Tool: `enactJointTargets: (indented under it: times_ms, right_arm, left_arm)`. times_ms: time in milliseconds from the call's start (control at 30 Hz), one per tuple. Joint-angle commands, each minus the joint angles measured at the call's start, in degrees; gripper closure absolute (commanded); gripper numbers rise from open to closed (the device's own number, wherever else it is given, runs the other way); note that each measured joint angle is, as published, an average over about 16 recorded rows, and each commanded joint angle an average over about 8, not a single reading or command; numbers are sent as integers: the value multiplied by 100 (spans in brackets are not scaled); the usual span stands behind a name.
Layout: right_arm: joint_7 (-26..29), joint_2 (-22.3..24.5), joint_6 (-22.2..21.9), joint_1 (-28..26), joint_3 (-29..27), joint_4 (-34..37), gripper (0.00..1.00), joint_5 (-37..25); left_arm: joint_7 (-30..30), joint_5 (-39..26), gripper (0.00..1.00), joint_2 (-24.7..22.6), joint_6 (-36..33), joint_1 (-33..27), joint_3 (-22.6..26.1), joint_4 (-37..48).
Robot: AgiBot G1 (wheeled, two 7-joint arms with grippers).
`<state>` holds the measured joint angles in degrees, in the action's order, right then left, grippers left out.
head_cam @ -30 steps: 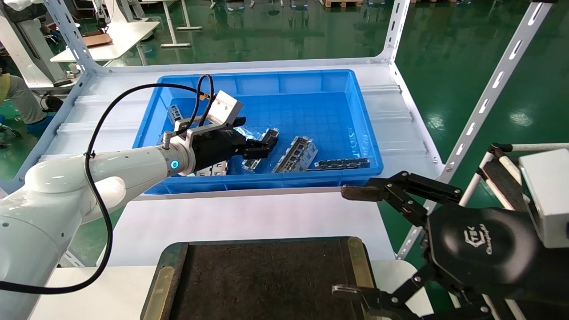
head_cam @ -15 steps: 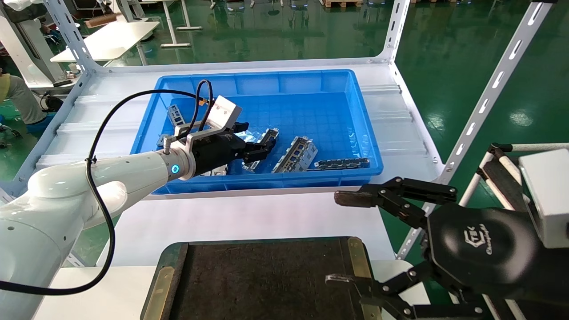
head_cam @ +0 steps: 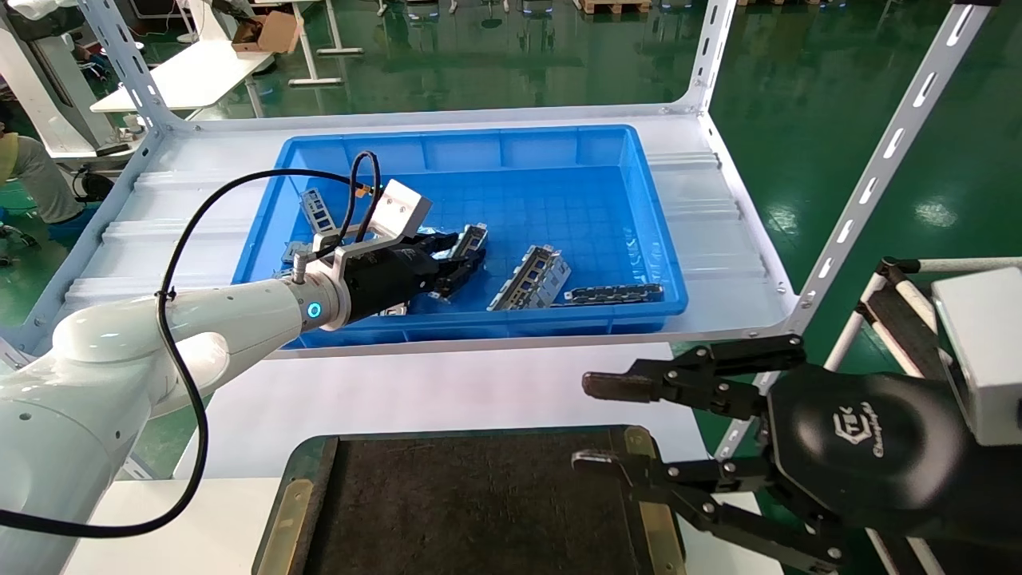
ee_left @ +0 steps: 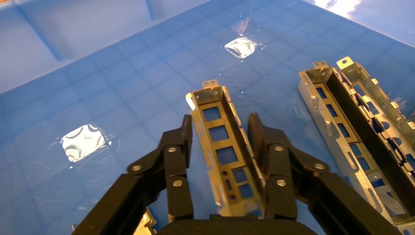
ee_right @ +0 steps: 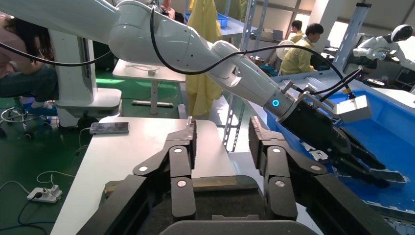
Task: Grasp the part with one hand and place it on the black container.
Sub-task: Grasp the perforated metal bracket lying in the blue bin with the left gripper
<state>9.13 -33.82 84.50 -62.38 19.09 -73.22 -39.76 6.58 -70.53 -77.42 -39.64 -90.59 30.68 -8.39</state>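
The part (head_cam: 473, 238), a narrow silver channel bracket with rectangular cutouts, sits between the fingers of my left gripper (head_cam: 463, 259) inside the blue bin (head_cam: 559, 152). It is resting on the bin floor. In the left wrist view the part (ee_left: 220, 142) runs lengthwise between the two black fingers of the left gripper (ee_left: 220, 122), which are closing on its side edges. The black container (head_cam: 479, 503) lies at the near edge of the white table. My right gripper (head_cam: 591, 423) is open and empty, just off the container's right far corner; it also shows in the right wrist view (ee_right: 222, 129).
A wider silver bracket (head_cam: 531, 278) and a dark flat strip (head_cam: 615, 294) lie in the bin near its front wall. Pale slotted plates (head_cam: 315, 204) lie at the bin's left. White rack posts (head_cam: 878, 168) stand to the right. People work in the background.
My left gripper has stayed in about the same place, closing on the part. My right gripper has stayed in about the same place and partly closed.
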Motion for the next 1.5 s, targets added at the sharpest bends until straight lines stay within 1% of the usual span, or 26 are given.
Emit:
enactJointTargets:
  times_ms: [33,367,567,800,1033,1167,1267,1400,1500]
  right_arm:
    - [0,0,0,0,0,0,100,0]
    - [-1,1,-1,0,2,0,100,1]
    - [-1,1,-1,-1,3,0,100,2]
    - [-2,1,-1,-1,4,0,100,2]
    - [-2,2,-2,-1,5,0,100,3]
    - [-3,2,-2,-1,5,0,100,4]
    - [-3,2,-2,-1,6,0,100,4]
    - [-3,2,-3,-2,6,0,100,4]
    - [-3,3,-3,-2,7,0,100,4]
  left_arm:
    - [-17,17,100,2,2,3,20,-4]
    - [3,150,100,67,-102,-32,29,34]
    - [87,284,100,152,-394,-127,-35,14]
    - [212,526,100,340,-1078,-346,-180,-136]
    - [268,753,100,656,-2072,-401,-292,-448]
    - [228,843,100,886,-2667,-278,-312,-752]
    - [165,932,100,1070,-3061,-71,-332,-1083]
    - [3,1083,100,1311,-3463,349,-368,-1675]
    - [-215,1226,100,1494,-3641,764,-402,-2261]
